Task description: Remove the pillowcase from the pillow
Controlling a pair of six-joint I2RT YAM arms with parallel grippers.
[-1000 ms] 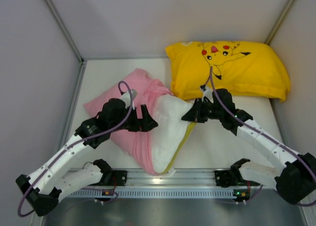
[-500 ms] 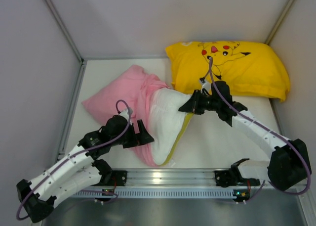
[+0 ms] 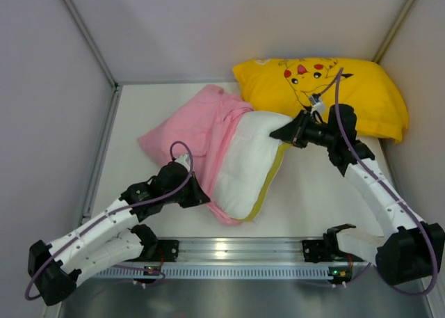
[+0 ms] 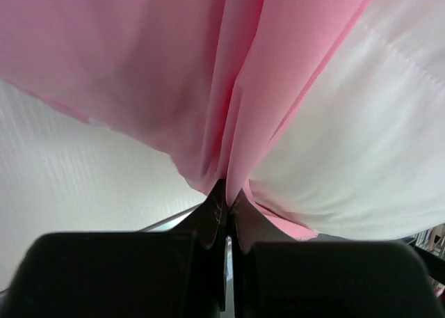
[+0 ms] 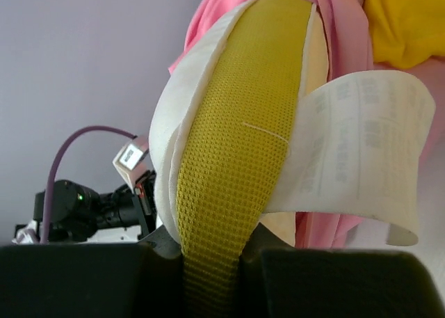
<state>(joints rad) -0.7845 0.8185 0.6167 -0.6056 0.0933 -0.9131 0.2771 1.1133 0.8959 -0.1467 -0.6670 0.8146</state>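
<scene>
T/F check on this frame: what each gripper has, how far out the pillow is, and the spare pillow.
1. The left gripper is shut on the pink pillowcase. True.
2. The right gripper is open, clear of the pillow. False: it is shut on the pillow's yellow edge trim.
3. The pillow is fully out of the pillowcase. False: its white near-right part is bare, and the rest is inside the pink fabric.
4. The yellow cartoon pillow lies at the back right, in neither gripper. True.
</scene>
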